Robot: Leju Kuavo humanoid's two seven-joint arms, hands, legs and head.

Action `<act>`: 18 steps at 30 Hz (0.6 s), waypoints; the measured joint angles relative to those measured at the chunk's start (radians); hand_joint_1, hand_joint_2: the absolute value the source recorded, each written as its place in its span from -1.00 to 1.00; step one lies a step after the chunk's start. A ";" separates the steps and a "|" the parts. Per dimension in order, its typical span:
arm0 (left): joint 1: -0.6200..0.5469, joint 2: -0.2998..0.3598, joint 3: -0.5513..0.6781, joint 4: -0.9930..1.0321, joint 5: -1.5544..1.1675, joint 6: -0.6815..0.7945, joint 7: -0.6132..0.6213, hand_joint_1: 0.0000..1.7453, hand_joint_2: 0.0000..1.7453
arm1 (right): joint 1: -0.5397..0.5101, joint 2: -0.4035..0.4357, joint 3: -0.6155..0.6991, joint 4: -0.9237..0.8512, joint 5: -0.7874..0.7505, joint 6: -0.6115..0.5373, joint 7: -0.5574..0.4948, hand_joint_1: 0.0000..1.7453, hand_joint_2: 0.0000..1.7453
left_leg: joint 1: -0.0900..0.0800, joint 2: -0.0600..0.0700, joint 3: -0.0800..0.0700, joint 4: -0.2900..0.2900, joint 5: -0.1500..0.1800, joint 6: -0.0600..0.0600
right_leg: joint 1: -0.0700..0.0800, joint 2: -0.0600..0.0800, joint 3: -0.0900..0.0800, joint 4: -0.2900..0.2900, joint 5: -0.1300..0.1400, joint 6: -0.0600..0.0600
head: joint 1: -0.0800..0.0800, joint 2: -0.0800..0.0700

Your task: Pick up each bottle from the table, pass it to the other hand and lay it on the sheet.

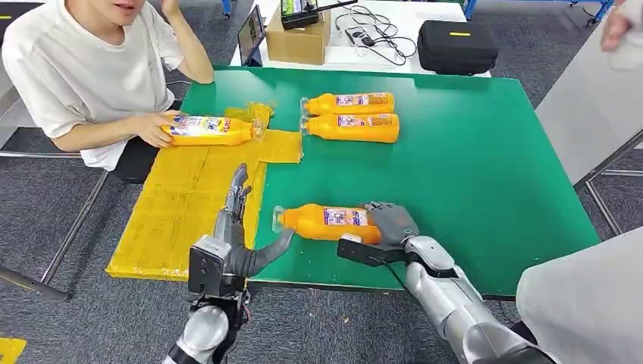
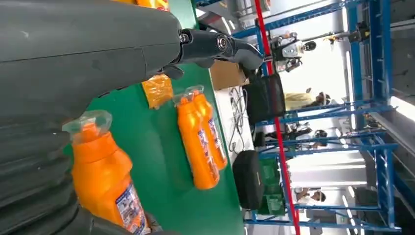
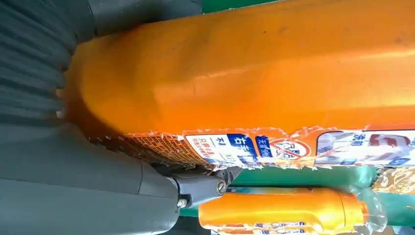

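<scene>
The near bottle (image 1: 330, 223) lies on its side on the green table (image 1: 485, 167), long axis crosswise, cap toward the yellow sheet (image 1: 182, 205). The right hand (image 1: 388, 221) grips its base; the left hand (image 1: 235, 227) waits with fingers apart, holding nothing.

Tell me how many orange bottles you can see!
4. One bottle is near the table's front edge, with the right hand around its base. Two bottles lie side by side farther back. One bottle lies on the yellow sheet under a person's hand.
</scene>
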 measured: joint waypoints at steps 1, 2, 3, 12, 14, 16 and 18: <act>0.000 0.000 0.000 0.001 0.000 0.000 0.000 -1.00 1.00 | 0.001 -0.001 0.000 -0.001 0.000 0.000 -0.001 1.00 1.00 | 0.000 0.000 0.000 0.000 0.000 0.000 | 0.000 0.000 0.000 0.000 0.000 0.000 | 0.000 0.000; 0.000 0.001 -0.001 0.001 0.000 0.000 0.000 -1.00 1.00 | 0.001 -0.001 0.000 -0.003 0.000 0.000 -0.001 1.00 1.00 | 0.000 0.000 0.000 0.000 0.000 0.000 | 0.000 0.000 0.000 0.000 0.000 0.000 | 0.000 0.000; 0.000 0.001 -0.001 0.001 0.000 0.000 0.000 -1.00 1.00 | 0.002 -0.002 0.000 -0.003 0.000 0.000 -0.001 1.00 1.00 | 0.000 0.000 0.000 0.000 0.000 0.000 | 0.000 0.000 0.000 0.000 0.000 0.000 | 0.000 0.000; 0.022 -0.003 0.004 0.035 0.165 -0.083 0.029 -1.00 1.00 | 0.095 0.002 -0.048 -0.105 -0.279 -0.087 -0.180 1.00 1.00 | 0.000 -0.002 -0.003 0.000 0.000 0.000 | 0.000 -0.001 -0.001 0.000 0.000 0.000 | 0.000 0.000; 0.050 -0.011 0.008 0.047 0.199 -0.089 0.032 -1.00 1.00 | 0.150 0.013 -0.077 -0.197 -0.380 -0.173 -0.216 1.00 1.00 | 0.000 -0.003 -0.005 0.000 0.000 0.000 | 0.000 -0.001 -0.003 0.000 -0.001 0.000 | 0.000 0.000; 0.073 -0.018 0.006 0.055 0.227 -0.102 0.033 -1.00 1.00 | 0.196 0.025 -0.105 -0.294 -0.471 -0.231 -0.238 1.00 1.00 | 0.000 -0.003 -0.006 0.000 0.000 0.000 | 0.000 0.000 -0.005 0.000 -0.001 0.000 | 0.000 0.000; 0.090 -0.019 -0.001 0.063 0.303 -0.125 0.031 -1.00 1.00 | 0.241 0.042 -0.126 -0.405 -0.570 -0.295 -0.266 1.00 1.00 | 0.000 -0.003 -0.007 0.000 -0.001 0.000 | 0.000 -0.001 -0.005 0.000 -0.001 0.000 | 0.000 0.000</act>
